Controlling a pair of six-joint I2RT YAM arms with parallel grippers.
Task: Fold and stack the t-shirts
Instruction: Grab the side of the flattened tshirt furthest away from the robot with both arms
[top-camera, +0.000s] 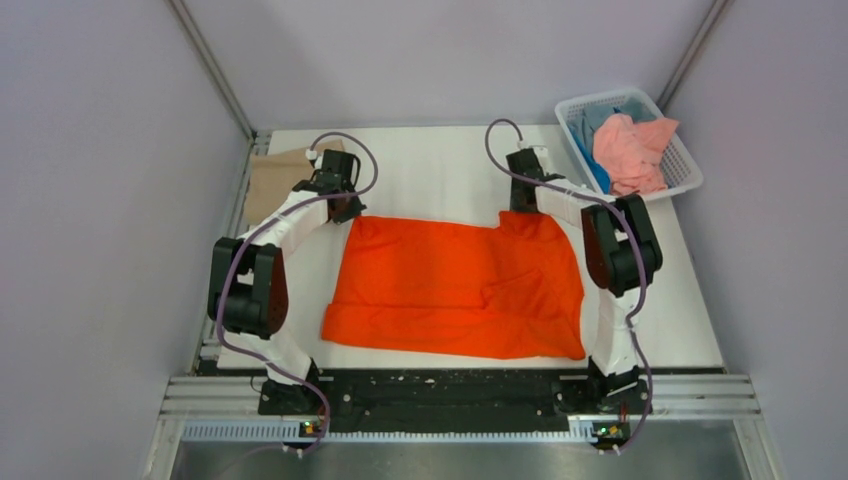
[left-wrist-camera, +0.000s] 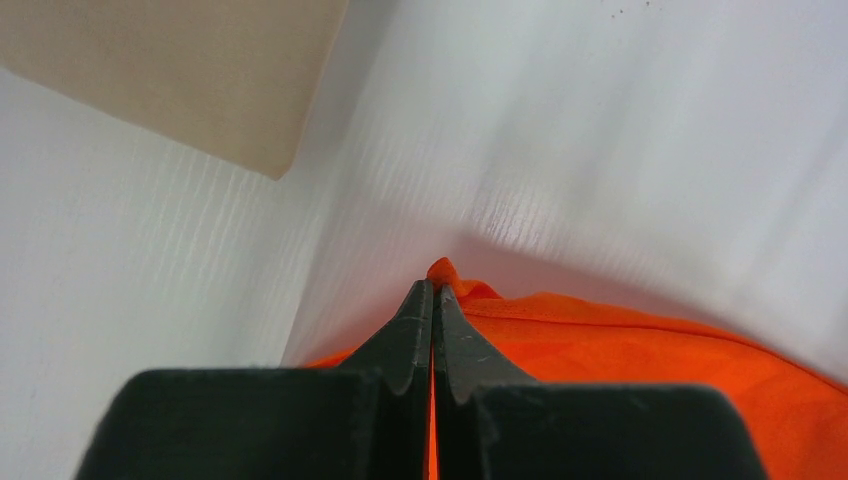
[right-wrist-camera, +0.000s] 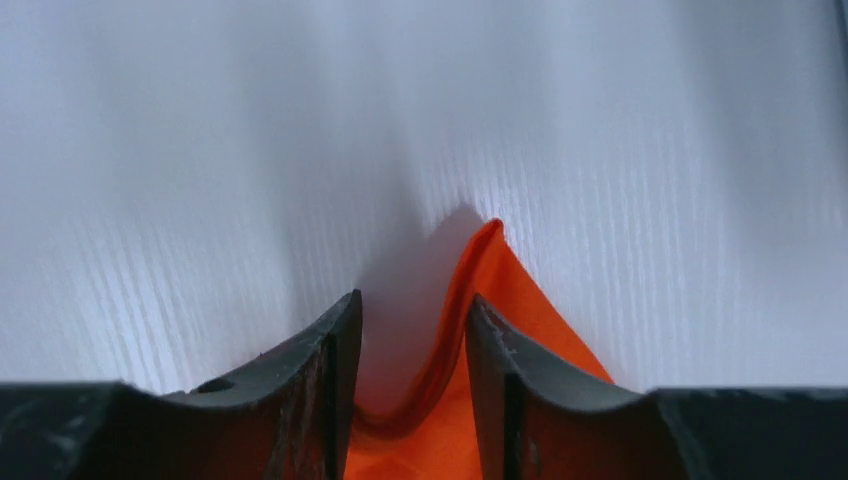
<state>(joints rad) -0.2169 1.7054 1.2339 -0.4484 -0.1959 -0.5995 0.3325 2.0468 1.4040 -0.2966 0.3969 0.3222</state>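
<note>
Top view, with both wrist views. A grey metal rail runs along the near side of the bright orange t-shirt and carries the two arm bases. The shirt lies spread on the white table between the arms, mostly flat, with creases towards its right half and its near edge close to the rail.

The arms reach along the shirt's left and right sides to its far edge. The left gripper sits at the shirt's far left corner. In the left wrist view its black fingers are pressed together on the cloth: an orange seam shows between them and a small peak of orange fabric stands just past the tips.

The right gripper sits at the shirt's far right corner. In the right wrist view this gripper has its jaws parted. A raised fold of the orange cloth lies in the gap, touching the right finger, and is not clamped.

Beyond the shirt's far left corner, a flat folded tan-beige t-shirt rests at the table's left edge, apart from the orange cloth. Beyond the shirt's far right corner stands a white plastic lattice basket. It holds a crumpled salmon-pink t-shirt on top of a blue t-shirt, of which only part shows.
</note>
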